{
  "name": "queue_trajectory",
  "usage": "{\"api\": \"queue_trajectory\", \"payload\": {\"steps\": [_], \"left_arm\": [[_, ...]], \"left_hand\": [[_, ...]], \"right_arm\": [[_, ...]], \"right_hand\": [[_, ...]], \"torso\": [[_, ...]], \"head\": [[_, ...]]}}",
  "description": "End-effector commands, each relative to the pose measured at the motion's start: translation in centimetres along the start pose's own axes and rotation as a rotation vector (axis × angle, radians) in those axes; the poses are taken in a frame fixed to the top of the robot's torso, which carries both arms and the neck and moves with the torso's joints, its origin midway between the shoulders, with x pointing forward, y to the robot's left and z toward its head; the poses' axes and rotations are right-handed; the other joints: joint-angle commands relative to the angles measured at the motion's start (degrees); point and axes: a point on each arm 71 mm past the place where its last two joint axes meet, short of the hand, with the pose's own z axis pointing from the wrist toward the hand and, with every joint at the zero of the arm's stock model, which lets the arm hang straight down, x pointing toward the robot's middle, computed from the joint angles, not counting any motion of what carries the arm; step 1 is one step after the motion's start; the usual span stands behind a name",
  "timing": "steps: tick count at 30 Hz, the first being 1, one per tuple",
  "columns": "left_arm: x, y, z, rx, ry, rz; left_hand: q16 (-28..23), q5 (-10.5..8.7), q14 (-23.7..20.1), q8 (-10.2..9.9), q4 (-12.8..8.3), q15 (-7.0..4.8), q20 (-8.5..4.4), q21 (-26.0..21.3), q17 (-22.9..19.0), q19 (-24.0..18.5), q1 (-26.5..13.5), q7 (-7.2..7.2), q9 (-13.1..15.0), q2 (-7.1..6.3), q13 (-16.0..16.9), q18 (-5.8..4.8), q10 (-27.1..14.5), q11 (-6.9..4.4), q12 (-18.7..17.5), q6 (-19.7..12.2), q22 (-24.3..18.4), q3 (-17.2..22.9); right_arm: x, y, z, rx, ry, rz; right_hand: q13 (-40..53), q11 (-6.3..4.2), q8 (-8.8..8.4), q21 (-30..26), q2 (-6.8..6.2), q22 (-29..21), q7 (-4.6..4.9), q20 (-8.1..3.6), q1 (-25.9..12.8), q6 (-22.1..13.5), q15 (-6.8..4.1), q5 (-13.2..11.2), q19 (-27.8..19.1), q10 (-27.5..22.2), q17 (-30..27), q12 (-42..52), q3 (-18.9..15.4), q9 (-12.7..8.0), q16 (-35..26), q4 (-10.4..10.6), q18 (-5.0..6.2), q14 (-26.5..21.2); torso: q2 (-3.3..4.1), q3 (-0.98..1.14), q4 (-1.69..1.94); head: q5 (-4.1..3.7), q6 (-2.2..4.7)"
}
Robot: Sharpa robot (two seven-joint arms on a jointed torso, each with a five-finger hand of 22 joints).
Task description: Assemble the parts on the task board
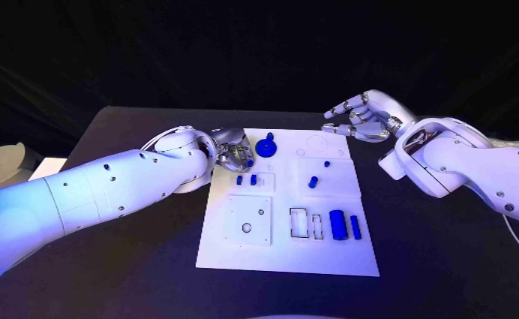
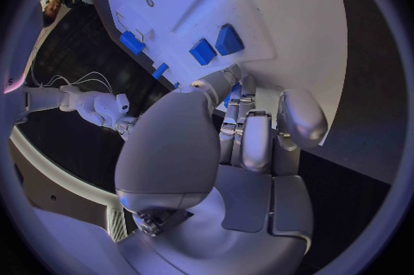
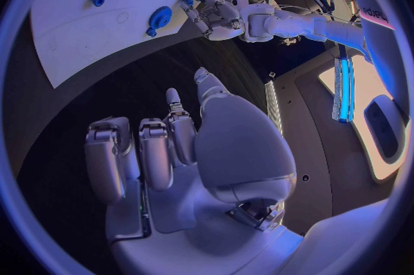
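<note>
While the left hand (image 1: pixel 230 154) sits at the far-left corner of the white task board (image 1: pixel 244 251), it pinches a small blue part (image 1: pixel 249 161) in its fingertips. The right hand (image 1: pixel 360 119) hangs past the board's far corner — fingers spread, holding nothing. A blue gear (image 1: pixel 268 145) and more blue pieces sit on the board.

The left arm reaches in low across the table's left side, its hand (image 1: pixel 232 154) at the task board's (image 1: pixel 283 259) far left corner, fingers curled down together with a small blue piece (image 1: pixel 249 162) at their tips. The right hand (image 1: pixel 361 119) hovers past the board's far right corner, fingers loosely bent and apart, holding nothing.
</note>
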Motion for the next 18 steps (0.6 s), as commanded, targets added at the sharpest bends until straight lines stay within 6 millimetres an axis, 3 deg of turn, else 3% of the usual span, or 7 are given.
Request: {"api": "queue_trajectory", "payload": {"steps": [1, 6, 11, 13, 14, 18], "left_arm": [[0.1, 0.1, 0.0, -0.004, 0.012, -0.008], [-0.1, 0.4, -0.2, -0.011, -0.005, -0.018], [-0.7, 0.9, -0.7, -0.006, -0.065, -0.082], [-1.2, 1.4, -1.0, 0.001, -0.108, -0.16], [-1.5, 1.7, -1.2, 0.004, -0.132, -0.216], [-2.5, 2.9, -2.3, 0.021, -0.217, -0.496]], "left_hand": [[0.2, 0.17, 1.8, -0.1, 0.0, 0.39, 0.42, 0.1, -0.1, 0.7, -0.5, 0.03, -0.1, -0.16, 0.1, -1.13, 0.1, 0.27, -0.4, -0.6, 0.1, 0.3], [0.3, 0.21, 1.8, -0.2, -0.2, 0.6, 0.56, 0.1, -0.3, 0.7, -0.7, 0.32, -0.5, -0.41, 0.1, -1.16, -0.1, 0.51, -0.8, -2.4, 0.2, 0.7], [0.2, 0.32, 1.6, -0.1, -0.4, 1.04, 0.88, -0.1, -0.9, 0.6, -0.9, 0.95, -0.5, -0.64, -0.2, -1.17, -1.4, 1.13, -1.5, -5.5, 0.1, 1.3], [0.3, 0.37, 1.5, 0.4, -0.4, 1.29, 1.07, -0.8, -0.6, 0.2, -0.9, 1.16, -0.3, -0.49, -0.4, -1.05, -2.4, 1.41, -1.5, -4.6, -0.5, 1.8], [-0.3, 0.39, 1.1, 0.7, -0.4, 1.45, 1.2, -2.6, -1.8, -0.4, -0.9, 1.25, -0.2, -0.45, -0.6, -0.71, -3.2, 1.59, -1.5, -3.9, -2.0, 2.1], [-7.6, 0.33, -3.7, 1.4, -0.5, 2.21, 1.92, -16.0, -14.7, -6.0, -1.0, 2.11, -0.1, -0.26, -0.8, 1.76, -5.5, 2.39, -1.0, -1.7, -13.3, 3.1]], "right_arm": [[0.1, 0.0, 0.0, -0.005, 0.013, -0.003], [0.1, -0.3, 0.0, 0.014, 0.027, -0.01], [0.1, -0.8, 0.0, 0.038, 0.062, -0.08], [0.1, -1.0, 0.0, 0.043, 0.081, -0.124], [0.2, -1.1, 0.0, 0.045, 0.092, -0.148], [0.5, -1.3, 0.0, 0.05, 0.14, -0.25]], "right_hand": [[6.5, -0.07, -0.24, -0.2, 0.54, 13.3, 0.02, -0.36, 0.2, 0.4, -0.35, 0.4, 4.8, -0.2, 12.7, -0.2, -0.5, 0.0, -0.4, -0.1, -0.36, 5.5], [2.4, -0.07, -0.43, -0.9, 0.72, 12.3, 0.08, -0.39, 0.8, 0.0, -0.37, 0.4, 4.2, -3.6, 11.6, -6.7, -0.6, -0.1, -1.1, -0.1, -0.07, 5.2], [-21.0, -0.3, -0.3, -2.1, 1.44, 10.4, -0.03, -0.76, 4.3, 0.0, -0.61, 0.4, 3.1, -19.2, 9.5, -40.5, 0.5, -0.1, -2.7, -0.4, 0.4, 4.7], [-28.2, -0.04, -0.22, -2.3, 1.29, 10.1, 0.25, -0.82, 6.6, 0.5, -0.56, 0.1, 2.9, -20.9, 8.8, -48.6, 2.2, 0.0, -3.2, -0.6, 0.48, 4.5], [-32.7, -0.04, -0.22, -2.4, 0.88, 9.9, 0.71, -0.82, 7.4, 1.0, -0.25, -0.2, 2.8, -19.9, 8.6, -52.7, 3.2, 0.0, -3.4, -0.3, 0.53, 4.5], [-42.0, 0.4, -0.03, -2.8, -0.48, 9.4, 0.12, -0.38, 10.3, 2.5, -0.18, -1.0, 2.5, -19.6, 8.1, -61.2, 6.0, 0.1, -3.9, -1.0, 0.64, 4.4]], "torso": [[0.02, -0.02, -0.02], [0.02, -0.04, -0.01], [-0.04, -0.04, -0.05], [-0.04, -0.01, -0.08], [-0.04, 0.03, -0.12], [-0.03, 0.08, -0.24]], "head": [[-0.06, 0.03], [-0.24, 0.12], [-0.26, 0.29], [-0.27, 0.38], [-0.36, 0.53], [-0.61, 0.93]]}}
